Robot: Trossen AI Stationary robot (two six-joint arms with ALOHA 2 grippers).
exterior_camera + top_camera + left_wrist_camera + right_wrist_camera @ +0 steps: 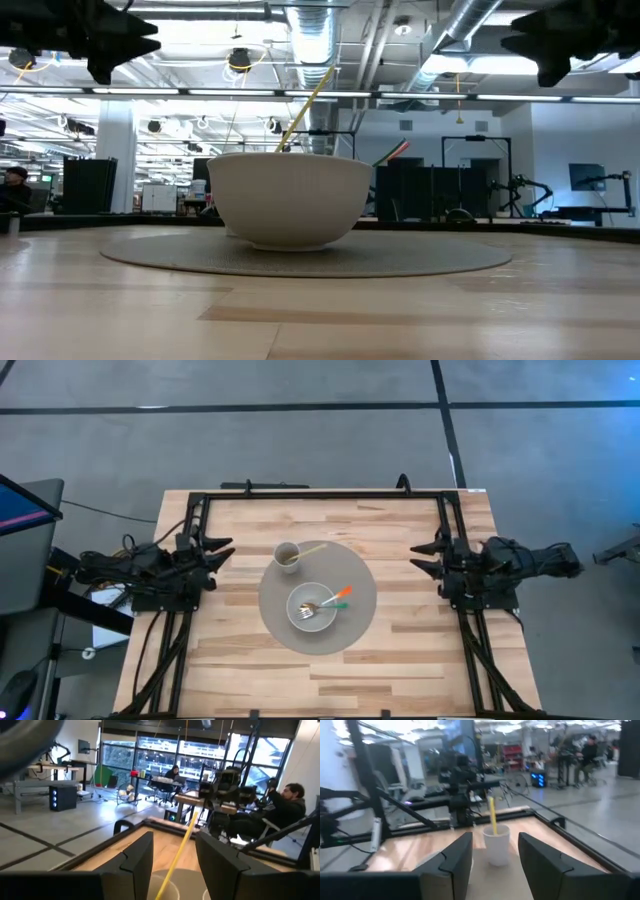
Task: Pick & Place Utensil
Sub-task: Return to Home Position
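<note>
The straw [312, 550] leans in the cup [287, 556] on the mat [362, 612], so the job looks done, and the left end effector [226, 551] and the right end effector [415, 558] rest empty, both spread apart, at opposite tabletop [420, 660] edges.

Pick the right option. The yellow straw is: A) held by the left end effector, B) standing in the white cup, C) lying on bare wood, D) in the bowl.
B: the yellow straw leans out of the white cup on the placemat; the left end effector and right end effector sit open off to the sides.
</note>
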